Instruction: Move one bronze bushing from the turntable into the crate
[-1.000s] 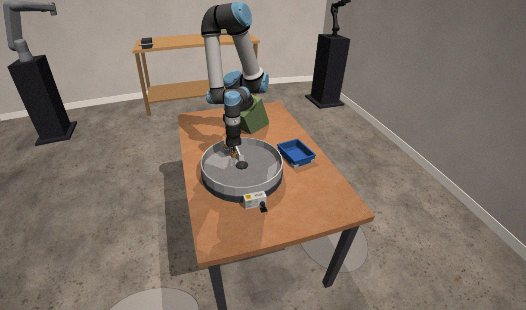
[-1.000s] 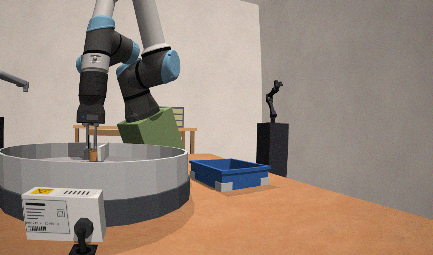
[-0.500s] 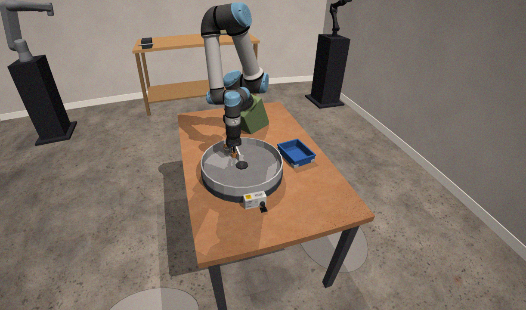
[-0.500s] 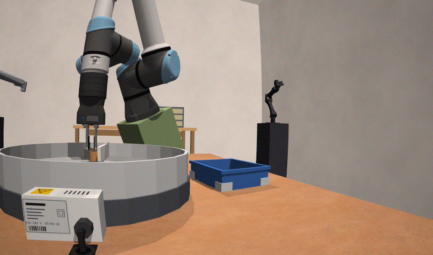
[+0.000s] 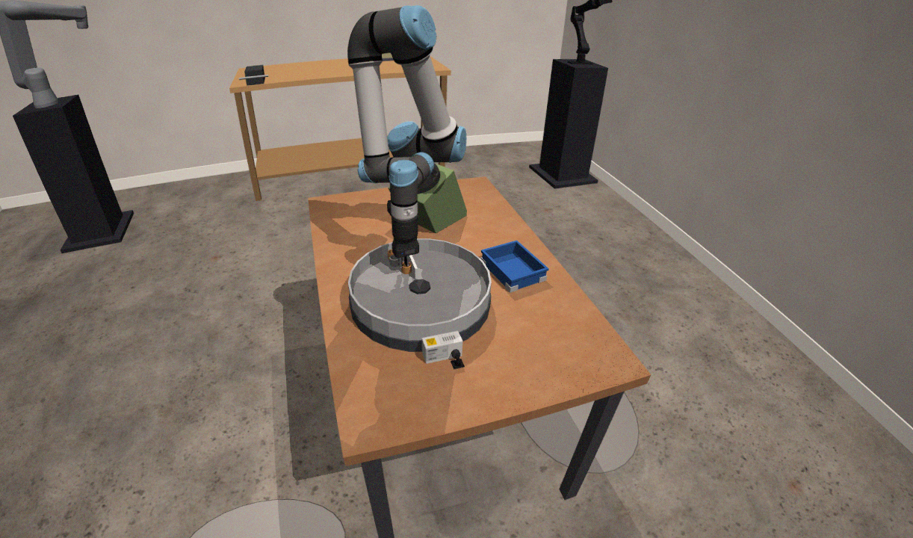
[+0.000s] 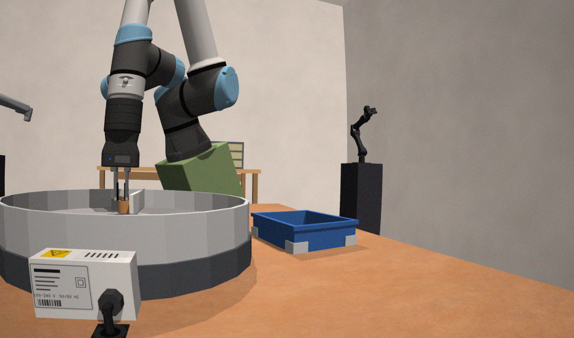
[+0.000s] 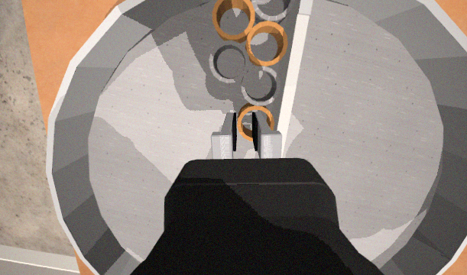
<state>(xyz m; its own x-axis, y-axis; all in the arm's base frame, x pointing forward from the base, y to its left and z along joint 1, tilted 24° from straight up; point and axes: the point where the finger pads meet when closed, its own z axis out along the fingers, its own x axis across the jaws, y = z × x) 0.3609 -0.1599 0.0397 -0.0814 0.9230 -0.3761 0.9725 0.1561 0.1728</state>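
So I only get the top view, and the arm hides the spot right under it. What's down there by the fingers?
Observer: The wrist view shows a bronze bushing. The fingers straddle its wall, one inside the bore and one outside, with a gap left.
Visitor: Is that the only one?
Observer: No. Beyond it the wrist view shows two more bronze ones and some grey bushings, all beside a white divider.
Visitor: Is it lifted?
Observer: It doesn't look so. In the exterior view it sits low, with its top below the turntable rim.
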